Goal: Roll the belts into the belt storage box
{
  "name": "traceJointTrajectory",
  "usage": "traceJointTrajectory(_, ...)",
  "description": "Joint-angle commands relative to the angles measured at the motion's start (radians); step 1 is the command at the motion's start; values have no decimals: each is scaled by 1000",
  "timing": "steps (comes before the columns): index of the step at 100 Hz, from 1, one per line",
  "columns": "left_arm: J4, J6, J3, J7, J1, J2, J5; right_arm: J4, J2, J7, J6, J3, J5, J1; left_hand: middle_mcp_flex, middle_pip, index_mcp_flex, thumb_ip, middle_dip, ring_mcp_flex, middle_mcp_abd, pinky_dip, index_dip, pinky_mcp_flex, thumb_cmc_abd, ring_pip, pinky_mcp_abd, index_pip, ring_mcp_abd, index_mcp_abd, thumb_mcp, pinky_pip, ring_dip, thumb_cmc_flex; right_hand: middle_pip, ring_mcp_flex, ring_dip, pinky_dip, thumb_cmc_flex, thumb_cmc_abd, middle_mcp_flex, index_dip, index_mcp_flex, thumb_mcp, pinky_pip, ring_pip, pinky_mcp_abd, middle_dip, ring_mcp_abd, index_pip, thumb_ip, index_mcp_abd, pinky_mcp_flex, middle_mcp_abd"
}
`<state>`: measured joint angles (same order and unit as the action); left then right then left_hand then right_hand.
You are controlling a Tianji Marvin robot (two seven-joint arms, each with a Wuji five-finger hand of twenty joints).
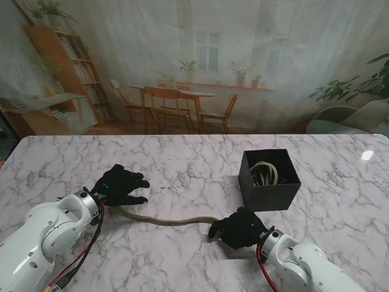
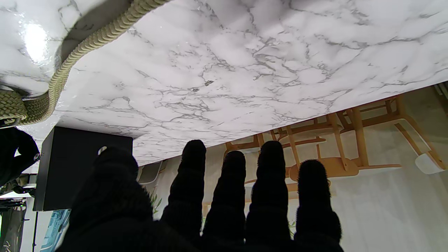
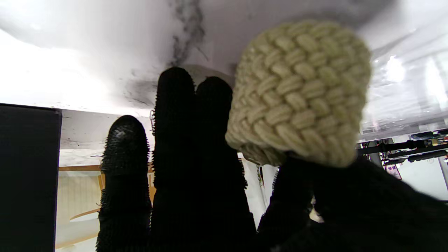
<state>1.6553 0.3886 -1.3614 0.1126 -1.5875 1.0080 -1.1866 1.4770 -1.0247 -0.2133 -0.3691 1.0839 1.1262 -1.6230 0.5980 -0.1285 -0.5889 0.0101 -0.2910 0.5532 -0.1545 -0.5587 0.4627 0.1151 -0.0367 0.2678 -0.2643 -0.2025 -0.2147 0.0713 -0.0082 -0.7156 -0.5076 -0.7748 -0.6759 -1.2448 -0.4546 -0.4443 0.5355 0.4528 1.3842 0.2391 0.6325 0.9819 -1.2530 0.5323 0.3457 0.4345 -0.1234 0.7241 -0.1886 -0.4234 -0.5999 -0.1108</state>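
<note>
While belt [image 1: 167, 219] spans both hands, right fingers [image 3: 175, 115] pinch its end.

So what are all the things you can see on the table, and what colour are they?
woven belt: one, tan, lying stretched across the marble between the two hands, one end at the right hand
belt storage box: one, black, open top, on the right side of the table, farther from me than the right hand
rolled belt in the box: at least one, pale, coiled inside; exact count hard to tell
table: one, white marble with grey veins
backdrop: one, printed room scene with wooden chairs and plants, behind the table
left hand: one, black glove, fingers spread, by the belt's left end
right hand: one, black glove, closed on the belt's end
</note>
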Motion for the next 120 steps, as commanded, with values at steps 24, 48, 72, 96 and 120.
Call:
traceJointTrajectory(24,1,2,2,12,-3,1,-4,63,10,159,-62,43,-12,-25,-11,2,13,7,-7,4,-2,6,2,-13,50,-7,-42,3,-8,16,-20,33,-11,-19,267,85,94,-6,-247,14,13,74,185,37,20,-128,-87,-148,184,14,88,449,53,215)
traceJointTrajectory(48,1,0,1,11,-7,1,-4,198,36,511,-120,128,-107,-60,-11,2,12,7,-7,4,-3,7,2,-14,51,-7,-42,3,-8,16,-21,34,-11,-19,412,276,190,14,-260,87,-177,108,-28,134,121,-267,-142,-241,250,-135,140,560,168,223)
traceJointTrajectory(72,3,-2,0,10,-9,1,-5,254,48,618,-98,141,-84,-78,-11,2,13,7,-7,4,-2,7,2,-14,50,-7,-42,3,-8,16,-21,33,-11,-18,488,344,244,53,-69,205,-270,133,-149,465,154,-281,-182,-294,278,-144,191,586,188,252)
traceJointTrajectory(96,2,-2,0,12,-8,1,-4,259,47,610,-81,134,-34,-81,-12,2,12,7,-7,5,-1,7,2,-13,51,-6,-42,3,-7,16,-21,33,-11,-19,508,345,249,65,54,224,-282,159,-166,464,154,-267,-203,-301,284,-109,160,536,181,283)
traceJointTrajectory(120,3,-1,1,19,-7,0,-2,224,38,482,-63,110,14,-82,-11,1,12,7,-7,4,-3,7,2,-14,50,-6,-41,3,-9,16,-20,33,-11,-20,245,246,110,22,32,215,-219,198,-21,191,105,-185,-112,32,136,230,-28,234,149,131)
